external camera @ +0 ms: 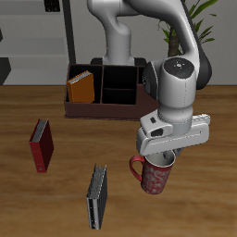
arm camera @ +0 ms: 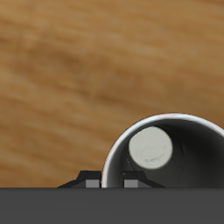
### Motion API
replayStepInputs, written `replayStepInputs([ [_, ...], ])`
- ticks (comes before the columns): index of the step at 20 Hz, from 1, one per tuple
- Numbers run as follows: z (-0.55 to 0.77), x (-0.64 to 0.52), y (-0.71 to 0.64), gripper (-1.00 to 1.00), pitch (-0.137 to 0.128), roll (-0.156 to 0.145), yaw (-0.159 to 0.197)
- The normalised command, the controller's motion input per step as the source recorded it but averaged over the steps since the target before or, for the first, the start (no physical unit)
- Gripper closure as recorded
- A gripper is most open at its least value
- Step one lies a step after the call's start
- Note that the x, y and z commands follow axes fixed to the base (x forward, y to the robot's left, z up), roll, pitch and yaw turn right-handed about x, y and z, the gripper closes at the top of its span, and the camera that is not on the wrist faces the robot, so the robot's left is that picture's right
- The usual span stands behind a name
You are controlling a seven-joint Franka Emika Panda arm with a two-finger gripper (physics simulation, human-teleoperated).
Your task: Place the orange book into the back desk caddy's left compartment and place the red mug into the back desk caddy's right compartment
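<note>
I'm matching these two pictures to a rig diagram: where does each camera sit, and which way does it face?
Exterior view: in front and above, facing the table, the arm, its pincer over the red mug, the back desk caddy with the orange book.
Wrist view: on the pincer, facing down into the red mug; fingertips show.
Shared: the mug.

- A home study or small office, rendered in a simulator.
- A wooden desk [external camera: 28,213] with warm brown grain fills most of the frame.
- A dark brown desk caddy [external camera: 106,88] with dividers sits in the upper middle, holding an orange book [external camera: 81,89].
- A dark red book [external camera: 41,145] and a grey-black book [external camera: 97,196] lie on the wood; a red mug [external camera: 155,175] stands at lower right.
- A leafy potted plant [external camera: 193,20] shows at upper right.
- Dark shelving [external camera: 51,28] stands against a pale wall at upper left.
</note>
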Motion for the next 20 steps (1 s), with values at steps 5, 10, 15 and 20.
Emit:
replayStepInputs([
  [5,0.53,-0.41,0.18,1.0,-0.068,0.05,-0.102],
  [10,0.57,-0.69,0.38,1.0,-0.083,0.079,-0.076],
  [15,0.36,-0.54,0.25,1.0,-0.041,0.033,-0.061],
  [20,0.45,-0.67,0.25,1.0,-0.042,0.051,-0.074],
])
